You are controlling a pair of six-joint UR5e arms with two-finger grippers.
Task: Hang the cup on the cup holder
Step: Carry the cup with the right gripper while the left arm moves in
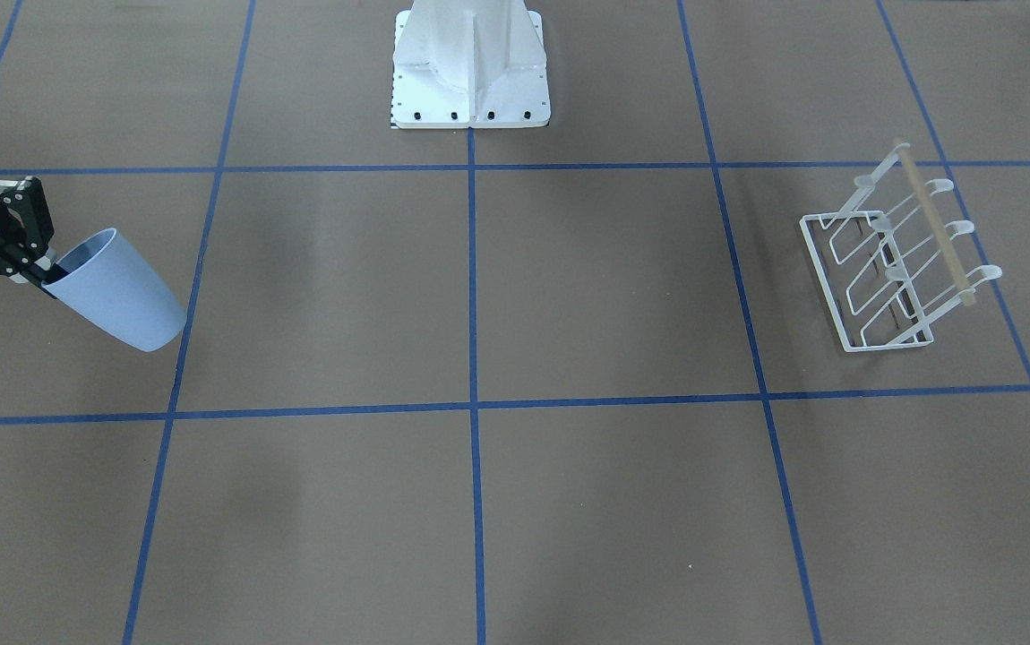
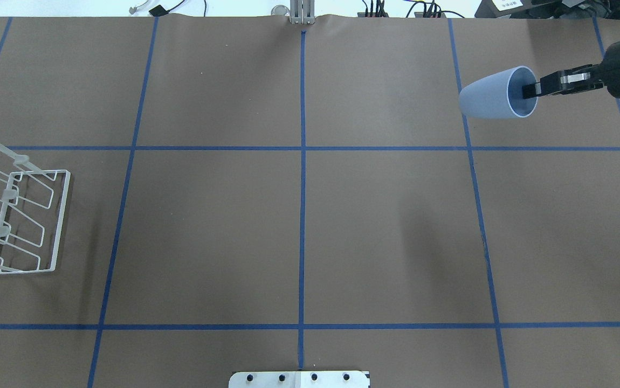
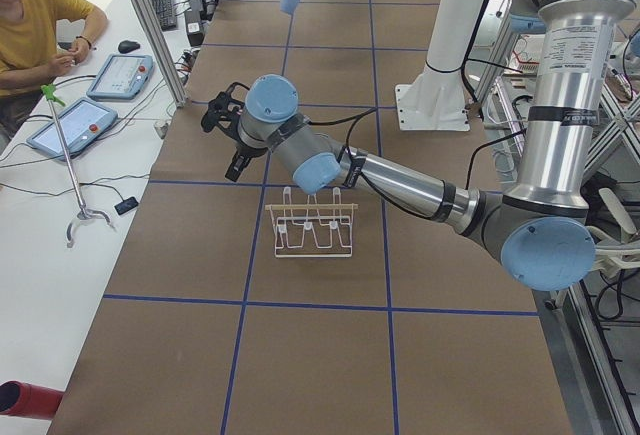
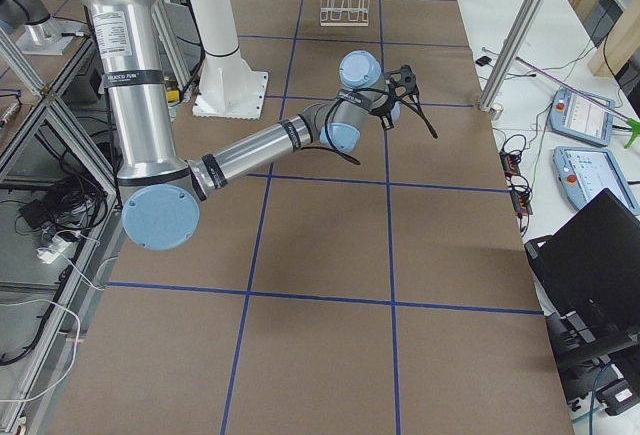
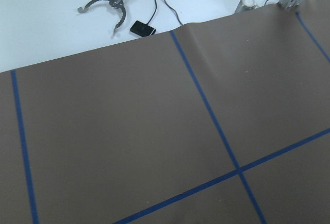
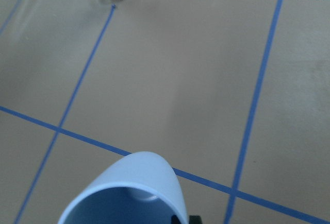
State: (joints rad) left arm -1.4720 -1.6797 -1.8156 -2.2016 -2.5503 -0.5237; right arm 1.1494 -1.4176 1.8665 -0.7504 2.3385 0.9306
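— Well, where's the pale blue cup (image 2: 490,97)?
— Above the brown table (image 2: 207,231), tipped sideways, its rim pinched by the right gripper (image 2: 531,90), one finger inside. The white cup holder (image 1: 898,262) stands well apart.
— And the left gripper (image 3: 225,127)?
— It's wide open.

Bright, even, diffuse light. Soft broad shadow patches on matte surface (image 1: 605,287); faint shadow beside cup holder (image 1: 900,264). Right wrist view slightly soft, cup (image 6: 139,183) near lens blurred. Exterior views sharp.
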